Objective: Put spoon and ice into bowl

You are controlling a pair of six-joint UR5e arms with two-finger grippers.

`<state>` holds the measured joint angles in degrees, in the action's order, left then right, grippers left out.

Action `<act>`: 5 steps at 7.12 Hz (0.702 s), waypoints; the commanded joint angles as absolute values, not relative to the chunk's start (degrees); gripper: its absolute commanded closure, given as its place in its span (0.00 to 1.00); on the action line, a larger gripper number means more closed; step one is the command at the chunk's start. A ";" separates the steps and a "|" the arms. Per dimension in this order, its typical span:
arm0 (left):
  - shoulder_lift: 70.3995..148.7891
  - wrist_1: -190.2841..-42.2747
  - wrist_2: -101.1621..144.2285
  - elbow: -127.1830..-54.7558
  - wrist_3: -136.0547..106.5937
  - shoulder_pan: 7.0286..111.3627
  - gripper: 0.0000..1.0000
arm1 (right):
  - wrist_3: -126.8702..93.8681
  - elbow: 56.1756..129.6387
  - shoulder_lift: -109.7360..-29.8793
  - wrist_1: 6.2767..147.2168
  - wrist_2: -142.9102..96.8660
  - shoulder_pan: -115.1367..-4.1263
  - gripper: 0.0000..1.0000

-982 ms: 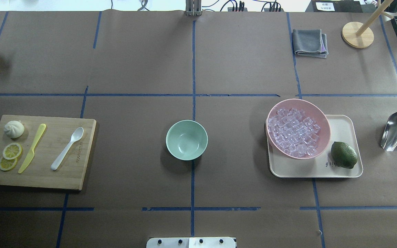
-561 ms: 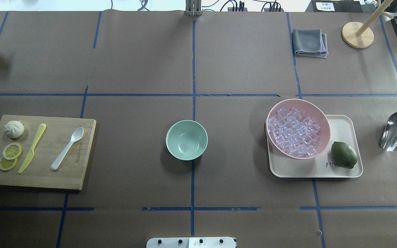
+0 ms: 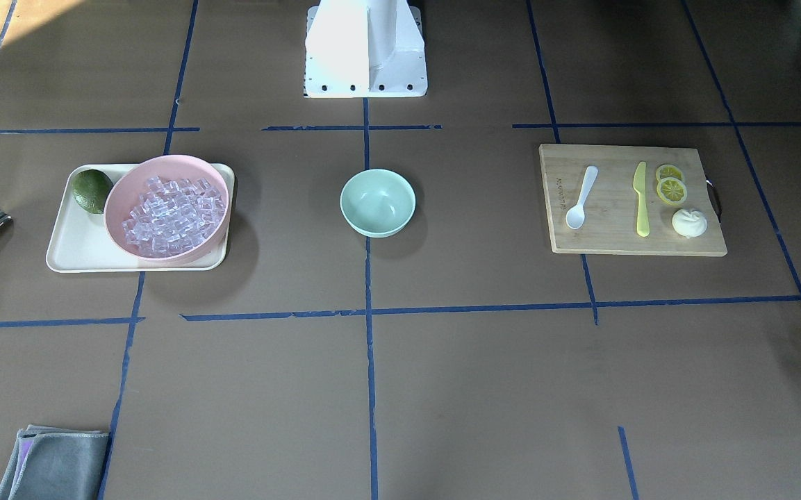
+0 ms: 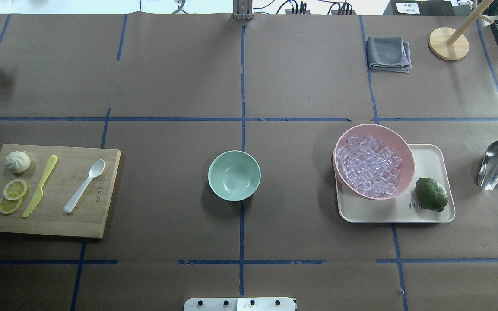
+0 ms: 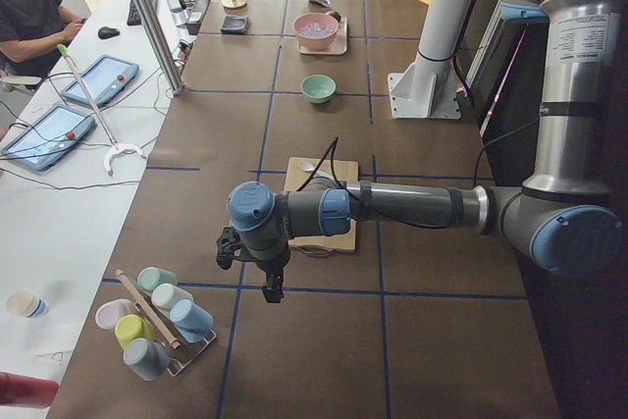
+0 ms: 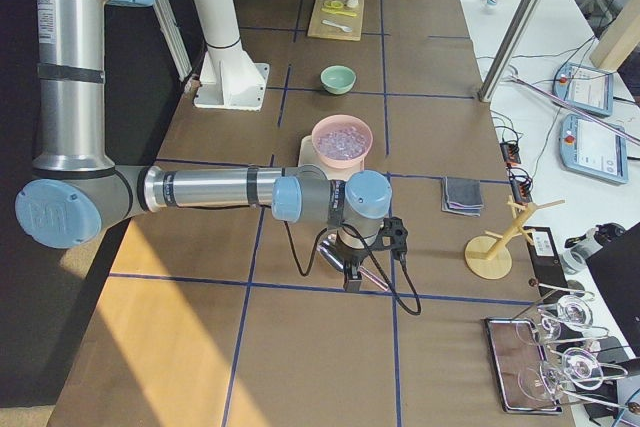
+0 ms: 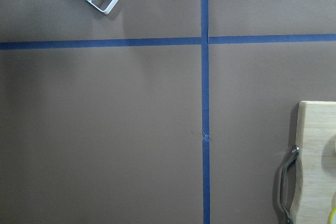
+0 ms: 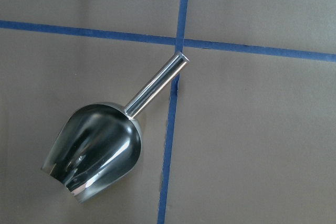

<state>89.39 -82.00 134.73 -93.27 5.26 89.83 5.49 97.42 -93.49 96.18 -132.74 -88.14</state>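
The white spoon lies on a wooden cutting board at the table's left; it also shows in the front view. The ice fills a pink bowl on a cream tray at the right. The mint-green bowl stands empty at the table's middle. My left gripper hangs over bare table beyond the board's left end. My right gripper hangs over a steel scoop right of the tray. I cannot tell whether either is open or shut.
The board also holds a yellow-green knife, a white bun and lemon slices. A lime sits on the tray. A grey cloth and wooden stand are at the far right. A cup rack stands near my left gripper.
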 commanded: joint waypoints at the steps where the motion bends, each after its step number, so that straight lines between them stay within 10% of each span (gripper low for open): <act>1: 89.38 -82.00 134.82 -93.34 5.27 89.82 0.00 | 5.71 97.47 -93.52 96.07 -132.80 -88.07 0.01; 5: 89.30 -82.00 134.91 -93.34 5.19 89.82 0.00 | 5.63 97.47 -93.52 96.07 -133.76 -88.07 0.01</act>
